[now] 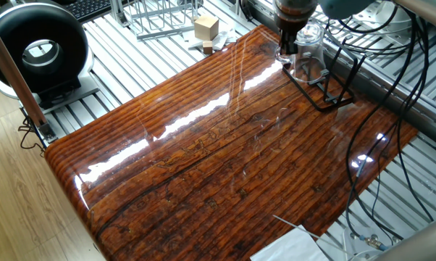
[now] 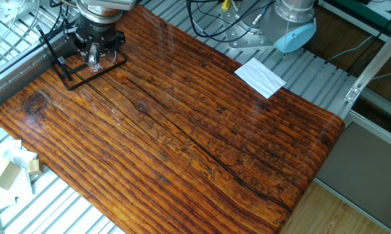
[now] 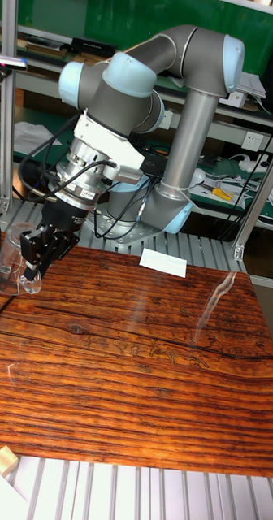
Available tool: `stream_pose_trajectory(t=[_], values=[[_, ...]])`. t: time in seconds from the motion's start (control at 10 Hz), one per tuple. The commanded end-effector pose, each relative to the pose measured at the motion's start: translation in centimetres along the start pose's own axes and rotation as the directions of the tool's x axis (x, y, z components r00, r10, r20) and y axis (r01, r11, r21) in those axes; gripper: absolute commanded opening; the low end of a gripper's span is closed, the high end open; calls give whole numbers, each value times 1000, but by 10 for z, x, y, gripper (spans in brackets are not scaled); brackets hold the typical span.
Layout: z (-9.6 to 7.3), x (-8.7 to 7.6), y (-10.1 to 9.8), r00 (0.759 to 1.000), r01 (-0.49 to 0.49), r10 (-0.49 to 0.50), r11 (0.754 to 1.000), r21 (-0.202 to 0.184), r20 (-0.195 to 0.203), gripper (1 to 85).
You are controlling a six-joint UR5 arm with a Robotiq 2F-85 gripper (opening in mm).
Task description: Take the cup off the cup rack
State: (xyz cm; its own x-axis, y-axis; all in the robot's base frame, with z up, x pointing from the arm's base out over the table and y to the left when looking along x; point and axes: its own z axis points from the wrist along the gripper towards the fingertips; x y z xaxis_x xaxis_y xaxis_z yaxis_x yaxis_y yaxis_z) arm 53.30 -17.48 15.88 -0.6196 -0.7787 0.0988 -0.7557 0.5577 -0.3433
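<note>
The jaws of the gripper (image 3: pixel 32 258) are closed narrowly on the cup (image 1: pixel 309 52), pinching its clear glass at the handle side, as the tall fixed view shows most plainly, where the black fingers (image 3: pixel 41 244) sit against the loop of glass. The cup (image 3: pixel 6 264) hangs just beside the jaws, on their outer side, tilted rather than upright, and it appears to be off the table (image 1: pixel 225 152) surface, though how far clear of the wood cannot be told. The cup rack (image 1: pixel 325 87), a thin black wire stand, lies directly under and around the jaws: its rectangular base frame rests on the table near the far corner, and its upright prongs rise close behind the cup. In the other fixed view the rack (image 2: pixel 67 65) frames the gripper (image 2: pixel 95 57) on three sides, with the cup (image 2: pixel 95 58) showing as a pale glint between the fingers, inside the outline of the base frame. Whether the glass touches a prong cannot be told from any view. Well away from the jaws, across the table, a white sheet of paper (image 2: pixel 260 77) lies partly on the wood and partly beyond the table's edge, and a small wooden block (image 1: pixel 206 28) sits off the table on the side toward the black round fan (image 1: pixel 38 49).
</note>
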Motion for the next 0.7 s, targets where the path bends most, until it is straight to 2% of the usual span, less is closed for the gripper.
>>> stream_pose_trajectory(t=[0.0, 0.1, 0.3, 0.4, 0.5, 0.6], values=[[-1, 0, -2, 1000, 21, -21, 1000, 5, 4, 13], [-1, 2, -3, 1000, 25, -25, 1000, 9, -4, 13], [-1, -3, -8, 1000, 14, -14, 999, 30, 14, 13], [-1, -8, -12, 999, 8, -10, 999, 42, 36, 13], [-1, -18, -10, 997, -4, 1, 999, 34, 74, 13], [-2, -24, -11, 995, -6, 2, 999, 38, 96, 13]])
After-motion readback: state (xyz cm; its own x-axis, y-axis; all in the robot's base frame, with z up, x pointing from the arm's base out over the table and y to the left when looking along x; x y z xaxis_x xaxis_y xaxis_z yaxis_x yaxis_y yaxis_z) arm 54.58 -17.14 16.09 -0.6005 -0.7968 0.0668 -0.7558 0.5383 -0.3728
